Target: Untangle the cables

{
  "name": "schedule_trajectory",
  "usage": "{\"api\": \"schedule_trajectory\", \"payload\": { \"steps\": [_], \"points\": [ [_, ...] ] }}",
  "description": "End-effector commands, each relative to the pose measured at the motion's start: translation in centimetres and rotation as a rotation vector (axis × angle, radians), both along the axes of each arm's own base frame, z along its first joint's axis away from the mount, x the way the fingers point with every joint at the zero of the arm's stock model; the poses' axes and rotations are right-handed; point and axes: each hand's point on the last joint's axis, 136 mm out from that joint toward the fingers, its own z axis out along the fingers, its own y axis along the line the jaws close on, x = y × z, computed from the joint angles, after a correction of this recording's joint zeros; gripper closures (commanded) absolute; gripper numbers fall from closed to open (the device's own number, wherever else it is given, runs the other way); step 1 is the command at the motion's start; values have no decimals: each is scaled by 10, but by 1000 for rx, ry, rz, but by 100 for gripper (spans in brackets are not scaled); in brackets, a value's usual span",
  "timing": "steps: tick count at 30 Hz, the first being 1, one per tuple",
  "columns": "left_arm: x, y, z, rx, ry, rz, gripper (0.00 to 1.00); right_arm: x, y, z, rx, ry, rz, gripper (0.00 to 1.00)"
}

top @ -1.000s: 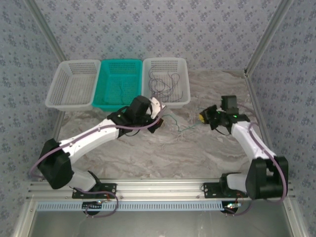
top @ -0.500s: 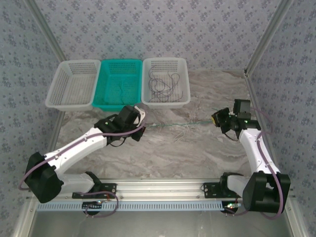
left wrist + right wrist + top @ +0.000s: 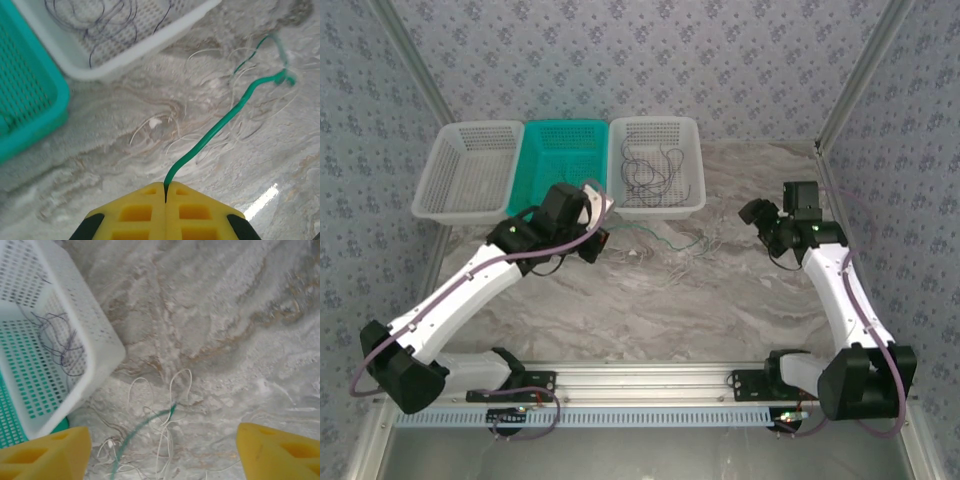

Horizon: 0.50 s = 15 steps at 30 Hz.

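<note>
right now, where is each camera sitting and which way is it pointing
top external: fixed above and behind the bases, looking down on the table; both whole arms, left gripper and right gripper.
left wrist: rides the left arm, looking down past shut yellow fingers pinching the green cable.
right wrist: rides the right arm, looking down between open yellow fingers.
shared: both wrist views show the green cable, white cables and the white basket.

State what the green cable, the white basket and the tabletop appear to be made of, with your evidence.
Green cable: probably plastic-sheathed wire; smooth, bends in curves. White basket: moulded plastic, matte, with perforated grid walls. Tabletop: marble-look surface, slightly glossy; possibly a printed laminate.
</note>
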Motion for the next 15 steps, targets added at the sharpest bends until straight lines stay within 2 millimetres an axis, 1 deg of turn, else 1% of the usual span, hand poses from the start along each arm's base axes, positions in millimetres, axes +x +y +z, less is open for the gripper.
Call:
{"api": "schedule_trajectory", "payload": {
  "steps": [1,3,4,5,6,8,11,14,15],
  "points": [
    [-20,0,11,115,13,-148,100,-7,11,13,-93,-2,113,17],
    [-20,1,25,152,-20,-174,100,-7,30,14,-101,1,181,13],
    [-18,4,36,164,-45,-168,100,-6,42,14,-105,2,219,11],
    [-15,7,47,171,-70,-152,100,-6,57,13,-94,-2,262,9],
    [-12,9,55,172,-91,-142,100,-5,71,12,-73,-6,298,3],
    [-10,7,72,151,-125,-139,100,-4,107,8,-6,-15,391,1],
    [-11,0,82,104,-124,-143,100,-12,164,-6,47,-35,608,2],
    [-9,0,85,72,-117,-109,100,-26,193,-32,-15,-16,790,6],
    [-9,1,85,64,-118,-93,100,-30,198,-39,-29,-10,832,8]
  ]
}}
